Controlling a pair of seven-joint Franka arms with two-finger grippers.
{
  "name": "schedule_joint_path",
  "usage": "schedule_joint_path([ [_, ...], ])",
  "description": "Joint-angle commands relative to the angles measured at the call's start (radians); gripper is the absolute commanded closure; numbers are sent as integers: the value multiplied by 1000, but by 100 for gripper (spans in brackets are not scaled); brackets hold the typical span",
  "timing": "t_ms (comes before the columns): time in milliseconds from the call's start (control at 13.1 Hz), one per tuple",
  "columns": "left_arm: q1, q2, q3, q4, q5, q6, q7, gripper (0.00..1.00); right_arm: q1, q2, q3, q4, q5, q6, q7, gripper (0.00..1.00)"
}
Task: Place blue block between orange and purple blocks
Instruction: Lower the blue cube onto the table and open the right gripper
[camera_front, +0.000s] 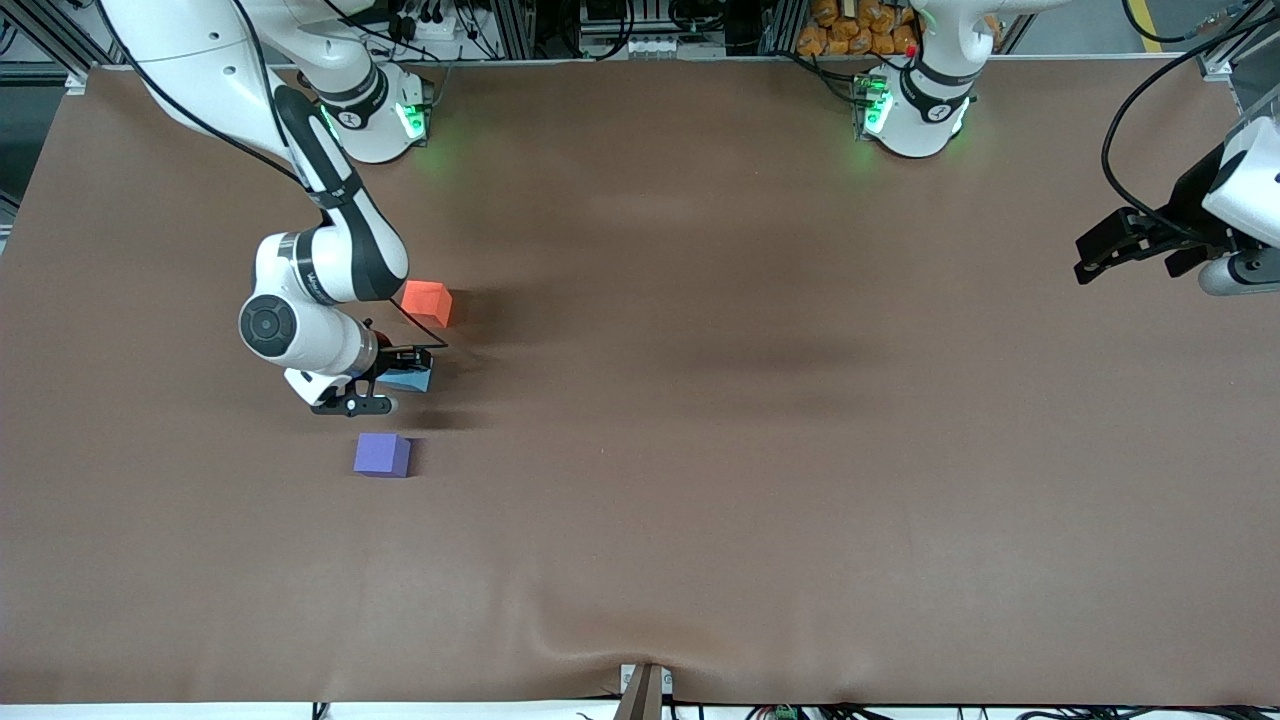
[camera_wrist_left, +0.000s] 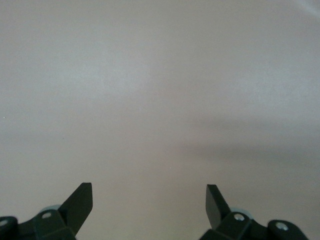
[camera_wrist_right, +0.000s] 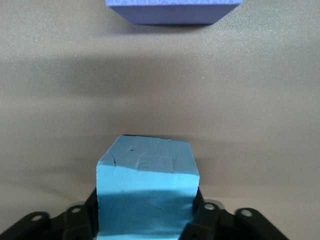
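The blue block (camera_front: 413, 379) is being let go between the opening fingers of my right gripper (camera_front: 398, 380), low over the table between the orange block (camera_front: 428, 302) and the purple block (camera_front: 382, 455). In the right wrist view the blue block (camera_wrist_right: 146, 190) fills the jaws, the right gripper (camera_wrist_right: 146, 205) is opening at its sides, and the purple block (camera_wrist_right: 172, 11) lies ahead. I cannot tell whether the blue block touches the table. My left gripper (camera_front: 1095, 262) waits open and empty at the left arm's end of the table, and the left wrist view shows its tips (camera_wrist_left: 149, 192) spread over bare cloth.
A brown cloth (camera_front: 700, 400) covers the whole table. The right arm's elbow and wrist (camera_front: 310, 300) hang over the table beside the orange block. A small bracket (camera_front: 645, 690) sits at the table edge nearest the front camera.
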Motion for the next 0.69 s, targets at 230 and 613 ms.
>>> schedule_joint_path([
  [230, 11, -6, -4, -2, -11, 14, 22, 0, -34, -97, -3, 10, 19, -64, -20, 0],
  [613, 11, -9, -4, -2, -14, 17, 22, 0, -129, -286, -6, 25, 7, -165, -25, 0],
])
